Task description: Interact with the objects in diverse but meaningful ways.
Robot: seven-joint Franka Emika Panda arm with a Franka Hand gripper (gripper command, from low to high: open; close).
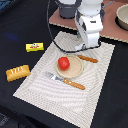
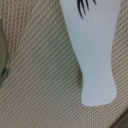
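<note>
Red tomato [image 1: 63, 63] sits on the tan plate [image 1: 75, 69]; yellow box [image 1: 34, 47] at ten o'clock of it, bread loaf [image 1: 17, 73] at eight; gripper [image 1: 88, 44] at one o'clock, jaws unreadable; wrist shows possibly the white fish [image 2: 95, 45].

Even, soft overhead light falls on the dark desk [image 1: 20, 20]; the placemat [image 1: 55, 95] and white arm [image 1: 90, 25] glare pale. Shadows are faint. Both views are low-resolution; the wrist view's close-up white fish [image 2: 97, 50] is blurred.
</note>
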